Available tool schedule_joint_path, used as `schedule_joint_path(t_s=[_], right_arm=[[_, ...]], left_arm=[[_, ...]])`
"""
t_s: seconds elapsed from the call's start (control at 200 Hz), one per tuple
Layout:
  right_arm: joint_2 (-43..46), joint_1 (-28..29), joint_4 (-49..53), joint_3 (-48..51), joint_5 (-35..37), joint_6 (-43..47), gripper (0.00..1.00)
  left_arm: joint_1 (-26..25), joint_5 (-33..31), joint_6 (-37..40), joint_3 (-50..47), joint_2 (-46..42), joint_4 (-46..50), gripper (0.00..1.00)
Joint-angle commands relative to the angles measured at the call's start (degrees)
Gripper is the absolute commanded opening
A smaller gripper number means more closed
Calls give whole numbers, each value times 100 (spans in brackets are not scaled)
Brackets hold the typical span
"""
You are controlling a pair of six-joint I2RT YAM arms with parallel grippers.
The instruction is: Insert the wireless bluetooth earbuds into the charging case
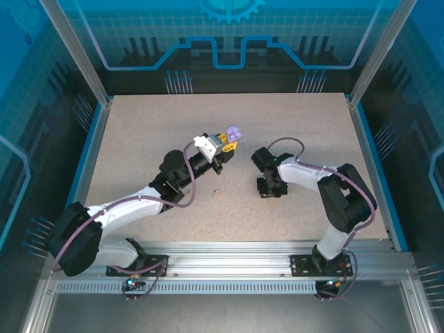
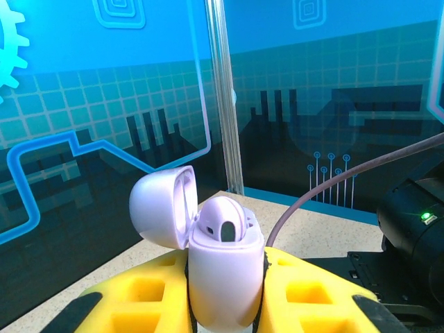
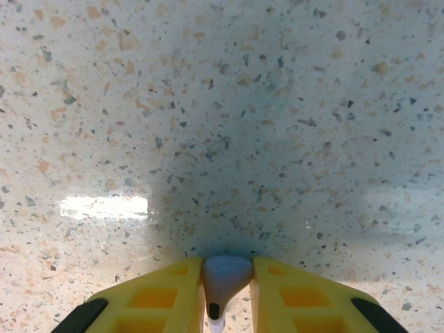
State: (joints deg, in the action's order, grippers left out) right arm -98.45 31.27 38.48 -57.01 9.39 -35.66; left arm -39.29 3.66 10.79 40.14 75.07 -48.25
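Note:
My left gripper [image 1: 227,142] [image 2: 225,291] is raised above the table and shut on a pale purple charging case [image 1: 234,132] [image 2: 223,277], held upright between the yellow fingers [image 2: 319,291]. The case's lid [image 2: 158,206] is swung open to the left. One pale purple earbud [image 2: 226,220] sits in the case's left socket. My right gripper [image 1: 270,189] [image 3: 227,284] points straight down, close to the tabletop, and is shut on a second pale purple earbud [image 3: 225,272], whose stem runs back between the fingers. In the top view the right gripper's body hides that earbud.
A speckled beige tabletop [image 1: 139,139] lies inside blue walls, with metal posts at the back corners. A tiny pinkish thing [image 1: 216,192] lies on the table between the two arms, too small to identify. The right arm's cable [image 2: 347,180] crosses the left wrist view.

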Motion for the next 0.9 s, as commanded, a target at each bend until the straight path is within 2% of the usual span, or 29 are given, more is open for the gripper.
schedule_joint_path(t_s=[0.0,0.7,0.895], right_arm=[[-209,142,-13,-79,-193,-115,24],[-389,-39,-40,-257,-120,-385,25],[-349,-81,-86,-202,-152,-315,17]], left_arm=[[-54,-5,-24,198,47,-86,0],[-63,20,-11,196,44,-85,0],[-63,29,-7,199,46,-79,0]])
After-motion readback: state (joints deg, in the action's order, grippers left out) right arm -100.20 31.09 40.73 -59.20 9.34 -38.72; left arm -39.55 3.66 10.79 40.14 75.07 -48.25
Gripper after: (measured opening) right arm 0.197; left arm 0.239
